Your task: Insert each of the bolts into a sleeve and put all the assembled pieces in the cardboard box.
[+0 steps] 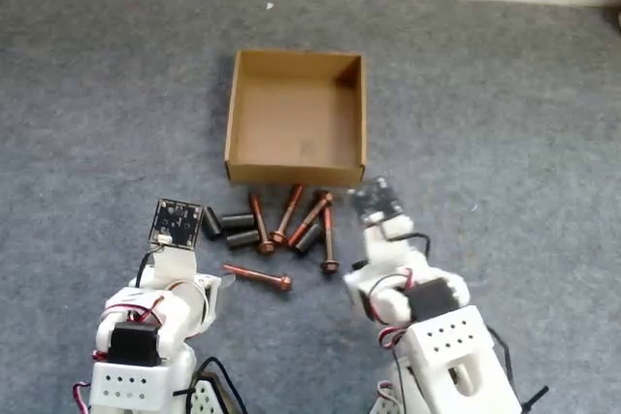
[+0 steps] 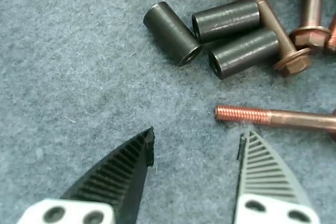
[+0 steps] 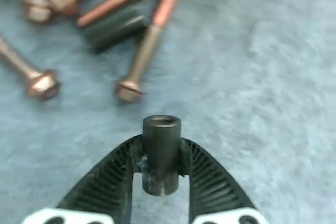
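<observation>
The left claw (image 2: 197, 148) hangs low over the grey desk (image 2: 63, 77) with its ribbed fingers (image 2: 128, 169) spread wide, one black and one white, gripping nothing. Just past the tip of the white finger lies a lone bolt (image 2: 278, 118), copper-coloured and crosswise to the claw, with its threaded end in front of the gap between the fingers. Further ahead of this claw three dark sleeves (image 2: 227, 19) lie on their sides, close together, two of them side by side. A bolt head sits against the end of one of them, and other bolts (image 2: 312, 3) lie just past them. The right claw (image 3: 161, 148) is closed on a held sleeve (image 3: 161, 129), a dark tube lying along the claw's length with its open end poking out past the fingertips. Ahead of it a long bolt (image 3: 144, 56) lies with its head nearest the claw. A loose sleeve (image 3: 113, 27) rests right beside its shaft, and more bolt heads (image 3: 39, 83) lie off to one side. Farthest from both claws, beyond the pile of parts, the cardboard box (image 1: 296, 174) sits open-topped on the desk.
</observation>
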You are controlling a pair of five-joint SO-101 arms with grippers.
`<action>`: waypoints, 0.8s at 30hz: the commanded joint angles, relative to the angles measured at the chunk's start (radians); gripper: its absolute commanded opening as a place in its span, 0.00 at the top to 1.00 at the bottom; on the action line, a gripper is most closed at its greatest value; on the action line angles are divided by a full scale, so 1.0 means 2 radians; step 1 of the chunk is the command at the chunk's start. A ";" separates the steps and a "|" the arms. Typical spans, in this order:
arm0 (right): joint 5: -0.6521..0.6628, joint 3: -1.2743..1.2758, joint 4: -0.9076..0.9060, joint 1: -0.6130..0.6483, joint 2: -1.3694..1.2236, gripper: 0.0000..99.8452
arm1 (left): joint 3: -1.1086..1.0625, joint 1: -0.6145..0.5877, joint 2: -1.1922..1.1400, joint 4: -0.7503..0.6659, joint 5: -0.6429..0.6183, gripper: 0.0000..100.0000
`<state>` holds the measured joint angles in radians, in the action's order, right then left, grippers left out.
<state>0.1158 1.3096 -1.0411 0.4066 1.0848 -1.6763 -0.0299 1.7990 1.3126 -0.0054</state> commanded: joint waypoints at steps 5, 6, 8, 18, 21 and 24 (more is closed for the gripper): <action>-0.022 -0.024 0.040 -0.094 0.005 0.99 | -0.010 0.004 0.000 0.001 0.007 0.73; -0.040 -0.014 0.053 -0.104 0.005 0.99 | -0.010 0.004 0.000 0.001 0.007 0.73; -0.063 0.003 0.069 -0.122 0.005 0.99 | -0.010 0.007 0.000 0.001 0.007 0.73; -0.068 0.010 0.076 -0.164 0.005 0.99 | 0.007 0.004 0.001 0.003 0.009 0.72; -0.067 0.010 0.076 -0.164 0.005 0.99 | 0.043 0.004 0.001 0.001 0.007 0.72; -0.066 0.011 0.076 -0.164 0.005 0.99 | 0.074 0.004 0.001 0.000 0.007 0.72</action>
<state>-0.0100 1.3372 -0.9122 0.0905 1.0833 -1.6134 -0.0330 1.7990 1.3126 -0.0038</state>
